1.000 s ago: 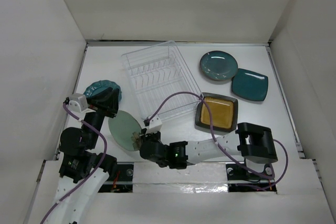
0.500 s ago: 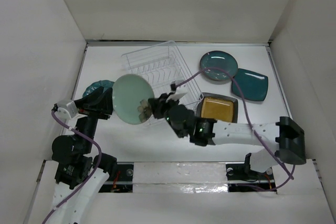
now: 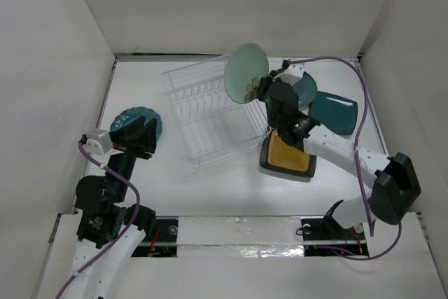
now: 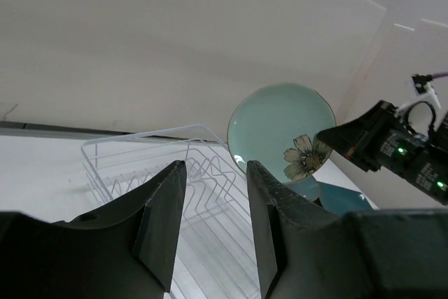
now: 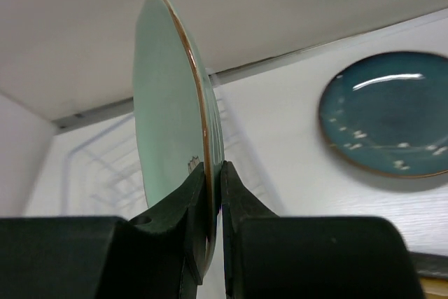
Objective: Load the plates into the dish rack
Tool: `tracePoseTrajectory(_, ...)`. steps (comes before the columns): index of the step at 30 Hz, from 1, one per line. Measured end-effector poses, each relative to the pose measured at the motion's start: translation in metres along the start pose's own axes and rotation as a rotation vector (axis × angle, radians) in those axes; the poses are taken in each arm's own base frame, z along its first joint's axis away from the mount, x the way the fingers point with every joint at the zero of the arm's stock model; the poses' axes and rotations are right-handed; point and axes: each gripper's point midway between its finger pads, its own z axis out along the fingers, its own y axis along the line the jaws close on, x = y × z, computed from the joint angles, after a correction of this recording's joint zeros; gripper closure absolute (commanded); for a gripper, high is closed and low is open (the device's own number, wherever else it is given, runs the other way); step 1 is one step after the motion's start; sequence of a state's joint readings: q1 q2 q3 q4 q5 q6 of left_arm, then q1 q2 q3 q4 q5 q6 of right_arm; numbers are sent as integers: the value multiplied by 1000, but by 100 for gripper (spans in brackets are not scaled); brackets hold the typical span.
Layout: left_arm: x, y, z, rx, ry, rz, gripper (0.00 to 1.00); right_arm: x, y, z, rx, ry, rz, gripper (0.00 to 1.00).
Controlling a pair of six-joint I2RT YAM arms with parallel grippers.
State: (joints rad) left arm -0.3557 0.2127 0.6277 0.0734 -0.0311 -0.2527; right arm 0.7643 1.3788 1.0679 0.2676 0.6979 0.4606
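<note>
Over the dish rack's (image 3: 210,125) far right corner, the pale green flowered plate (image 3: 245,73) now hangs on edge, pinched at its lower rim by the right gripper (image 3: 260,89). A second ago it was low by the rack's near left corner. It has since swung up and across the rack, so the first of five plates looks set for slotting; none stands in the ribs yet. The right arm stretches forward across the amber square plate (image 3: 287,155), wrist turned toward the rack. The left gripper (image 3: 143,134), slightly parted and empty, sits close by the teal scalloped plate (image 3: 131,118).
</note>
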Motion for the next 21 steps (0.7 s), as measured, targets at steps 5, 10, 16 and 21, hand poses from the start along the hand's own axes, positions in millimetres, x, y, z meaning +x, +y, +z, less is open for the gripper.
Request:
tracePoseTrajectory(5,2,0,1,-1,8,1,64,5,-14,44,99,3,-186,100)
tracePoseTrajectory(10,5,1,3,-2,20,1,64,24,-16,70,120,34,-321,100)
tracePoseTrajectory(16,6,1,3,-2,23,-2,64,34,-20,92,141,56,-442,100)
tracePoseTrajectory(21,11,1,4,-1,34,-2,64,22,-22,106,147,44,-496,100)
